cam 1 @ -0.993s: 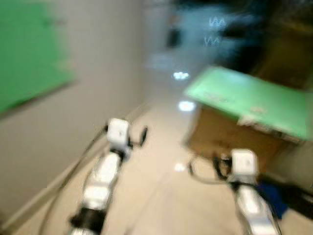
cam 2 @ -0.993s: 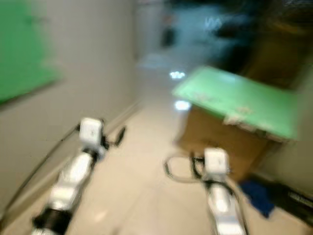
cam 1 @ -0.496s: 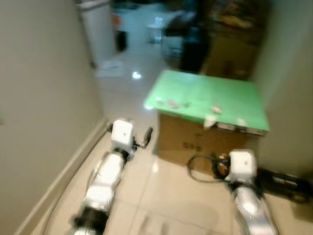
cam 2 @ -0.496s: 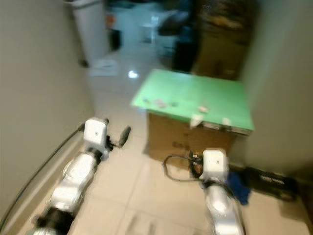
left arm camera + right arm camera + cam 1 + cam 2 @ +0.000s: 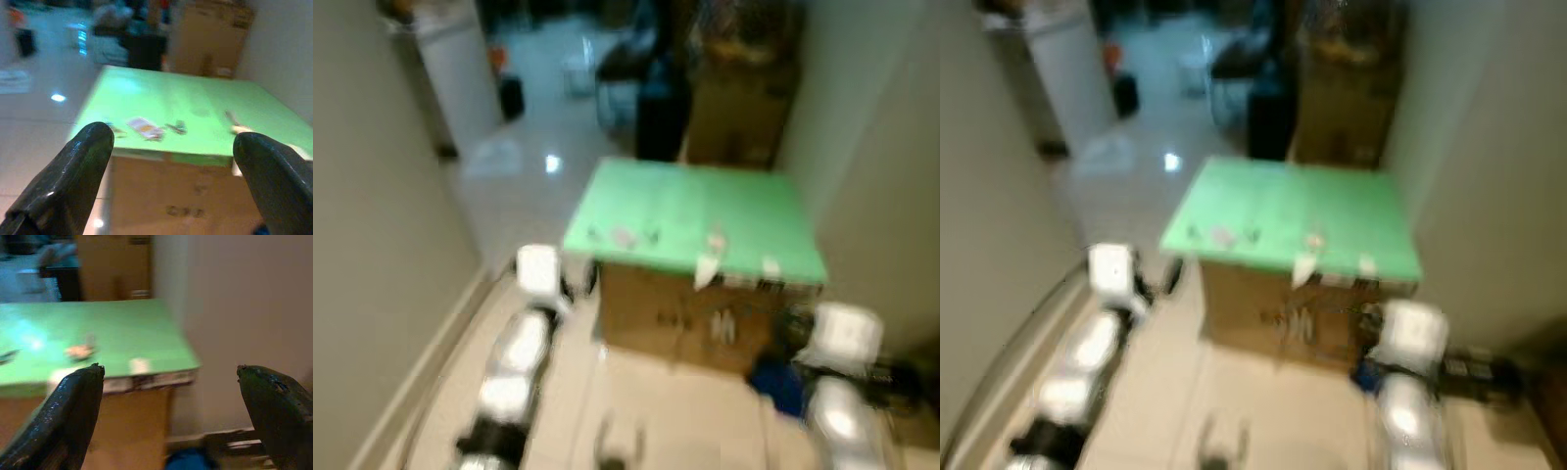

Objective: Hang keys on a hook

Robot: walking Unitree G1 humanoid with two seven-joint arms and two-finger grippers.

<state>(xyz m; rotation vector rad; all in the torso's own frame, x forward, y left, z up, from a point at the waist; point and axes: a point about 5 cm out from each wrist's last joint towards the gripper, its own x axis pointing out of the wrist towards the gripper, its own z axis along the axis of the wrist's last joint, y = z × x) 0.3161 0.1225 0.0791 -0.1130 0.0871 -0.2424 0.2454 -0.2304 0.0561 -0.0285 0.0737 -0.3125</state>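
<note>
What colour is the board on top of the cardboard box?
Bright green board on the brown cardboard box, clearest in the left wrist view.

A box (image 5: 690, 318) stands on the floor (image 5: 651, 411) ahead, between a wall (image 5: 372, 245) on the left and a wall (image 5: 871, 196) on the right. A board (image 5: 695, 215) lies on the box, with small items (image 5: 144, 128) scattered on it. Both arms reach forward before the box.
</note>
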